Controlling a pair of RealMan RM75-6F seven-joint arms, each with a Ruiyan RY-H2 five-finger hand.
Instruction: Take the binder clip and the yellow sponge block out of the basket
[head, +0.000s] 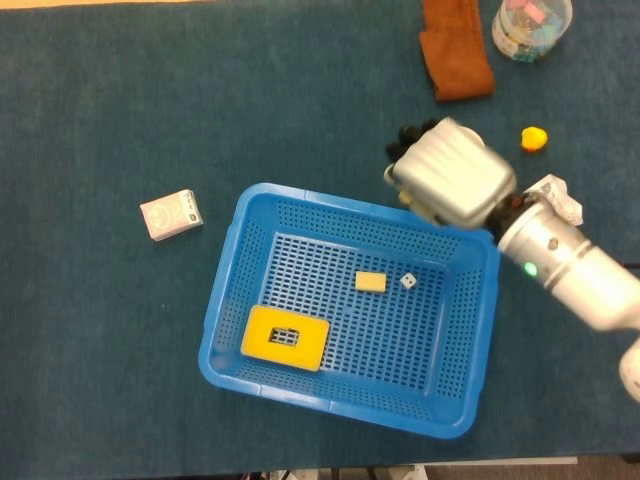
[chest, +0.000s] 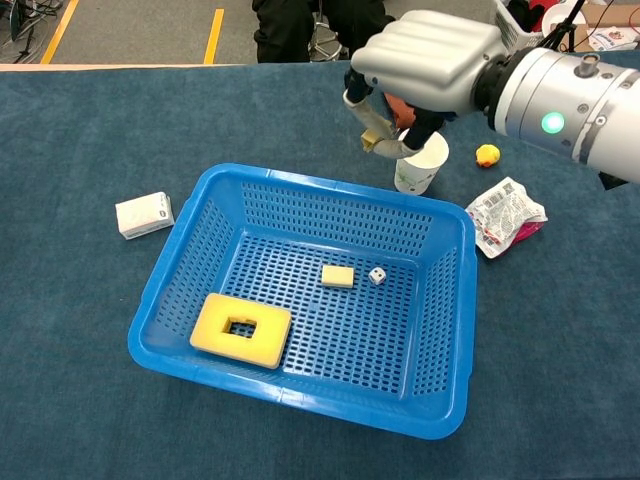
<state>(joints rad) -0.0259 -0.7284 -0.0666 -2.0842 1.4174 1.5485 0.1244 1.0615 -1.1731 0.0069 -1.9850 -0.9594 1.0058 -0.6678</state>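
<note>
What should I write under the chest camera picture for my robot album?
The robot's right hand hovers above a paper cup, while the yellow sponge waits in the blue basket.

- The right hand (head: 452, 178), a silver five-finger hand, hides nearly all of the white paper cup (chest: 418, 170) in the head view; the chest view shows the cup's lower half.
- A small pale object (chest: 377, 143) sits pinched in its fingers; too small to identify.
- The clear plastic jar (head: 530, 25) is cut off by the head view's top edge.
- The crinkled white foil packet (head: 560, 197) is mostly covered by the forearm there.
</note>
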